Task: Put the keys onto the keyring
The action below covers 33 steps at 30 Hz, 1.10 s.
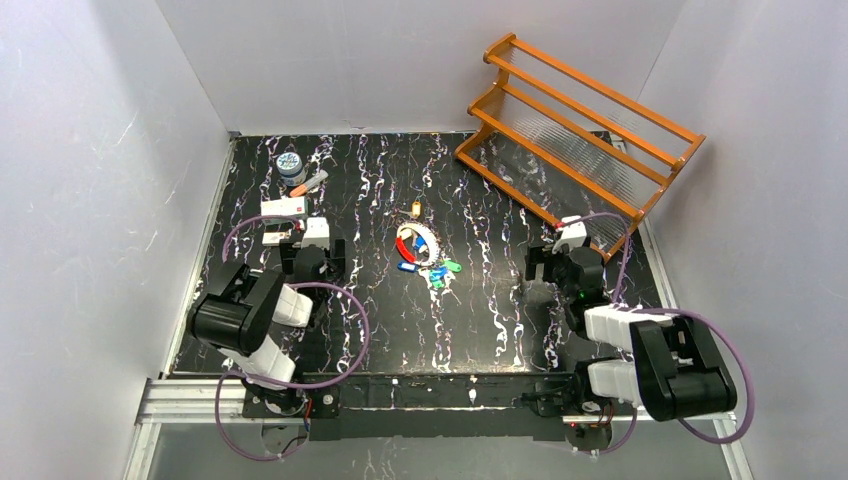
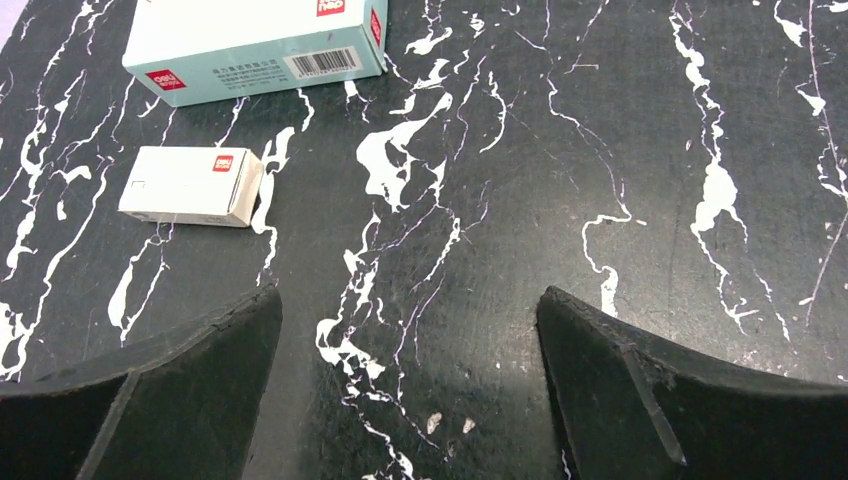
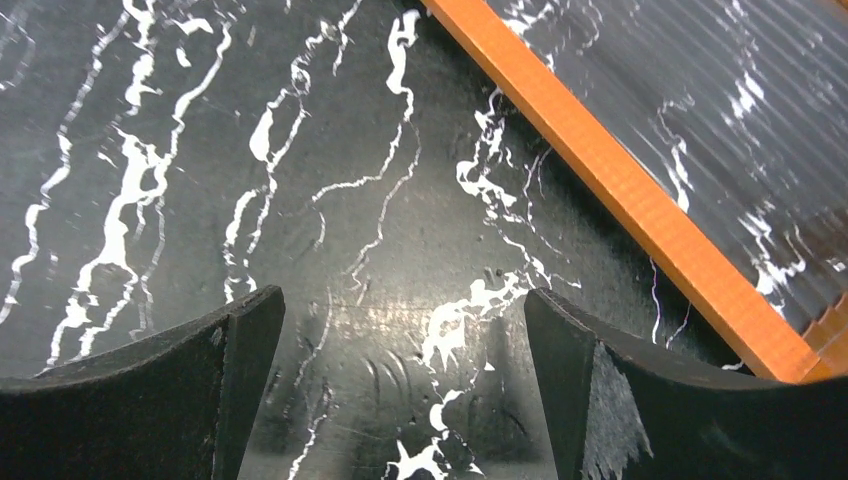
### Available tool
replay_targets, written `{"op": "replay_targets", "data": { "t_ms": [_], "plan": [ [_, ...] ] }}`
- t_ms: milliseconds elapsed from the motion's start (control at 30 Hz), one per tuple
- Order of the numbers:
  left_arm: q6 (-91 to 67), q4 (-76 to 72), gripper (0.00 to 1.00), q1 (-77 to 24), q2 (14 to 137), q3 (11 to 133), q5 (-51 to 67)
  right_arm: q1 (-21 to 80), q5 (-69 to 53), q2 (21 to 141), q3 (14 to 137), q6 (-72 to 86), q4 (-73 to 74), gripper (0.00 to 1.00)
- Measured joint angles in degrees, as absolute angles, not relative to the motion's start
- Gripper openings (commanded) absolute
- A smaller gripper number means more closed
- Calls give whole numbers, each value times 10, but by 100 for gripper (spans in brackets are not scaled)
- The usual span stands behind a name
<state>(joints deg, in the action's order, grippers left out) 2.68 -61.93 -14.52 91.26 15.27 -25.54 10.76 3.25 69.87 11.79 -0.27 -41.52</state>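
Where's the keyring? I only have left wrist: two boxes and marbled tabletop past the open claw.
Observer: Top view shows the keyring mid-table, between the arms, off to the right of the left claw.
Operator: Keys on it yet?
Observer: Can't tell at that size. A bunch of coloured tags sits at its near side, and one small piece lies apart, just beyond the ring.
Operator: Right claw?
Observer: The right claw is open with nothing in it, over the table beside the orange rack.
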Motion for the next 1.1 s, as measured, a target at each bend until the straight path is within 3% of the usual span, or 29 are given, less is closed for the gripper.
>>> {"op": "replay_targets", "data": {
  "t_ms": [200, 533, 1100],
  "plan": [
    [30, -757, 98, -126, 961, 105, -243, 103, 44, 754, 105, -20, -491, 99],
    [23, -775, 98, -121, 965, 111, -263, 55, 46, 902, 106, -18, -670, 99],
    [15, -767, 98, -121, 965, 116, -280, 16, -4, 916, 133, 4, -662, 99]
  ]
}}
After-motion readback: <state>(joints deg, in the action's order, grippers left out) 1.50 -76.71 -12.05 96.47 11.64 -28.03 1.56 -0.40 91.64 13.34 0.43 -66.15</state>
